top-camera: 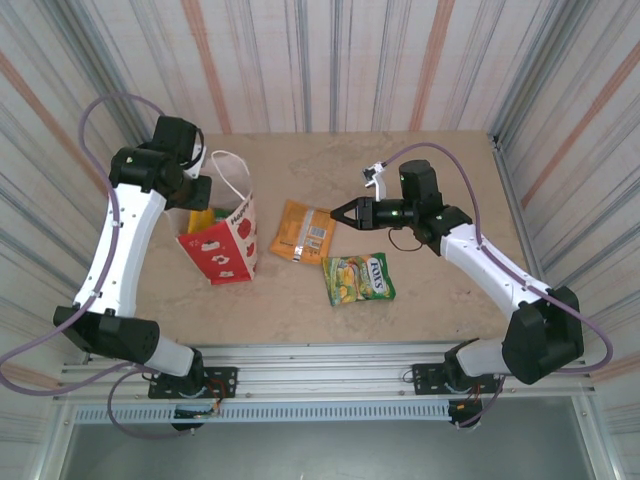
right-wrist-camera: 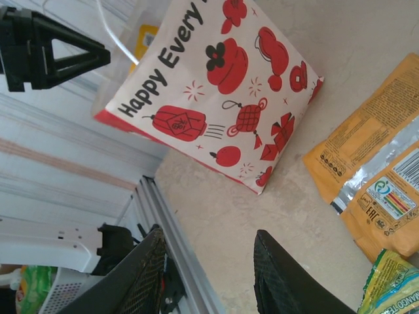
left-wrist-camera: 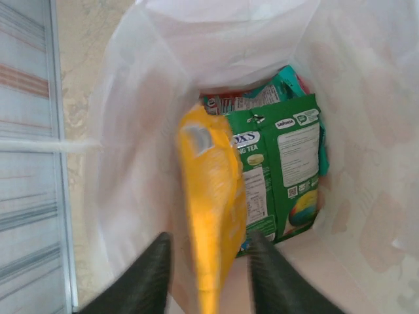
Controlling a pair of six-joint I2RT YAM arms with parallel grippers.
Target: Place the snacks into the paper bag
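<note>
Marbled tabletop [top-camera: 430, 300]: my left gripper [left-wrist-camera: 209, 242], jaws apart over paper bag [left-wrist-camera: 131, 131], ought to drop yellow packet [left-wrist-camera: 213, 196] centrally; right gripper [right-wrist-camera: 209, 232] gaped empty.

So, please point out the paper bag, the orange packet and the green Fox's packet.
paper bag [top-camera: 225, 250], top external view, printed side wall.
orange packet [top-camera: 300, 232], top external view, its middle.
green Fox's packet [top-camera: 360, 278], top external view, its middle.

Left gripper [top-camera: 196, 203] above paper bag [top-camera: 225, 250]; right gripper [top-camera: 338, 213], jaws apart, beside orange packet [top-camera: 303, 232]; green packet [top-camera: 359, 278] nearby.
</note>
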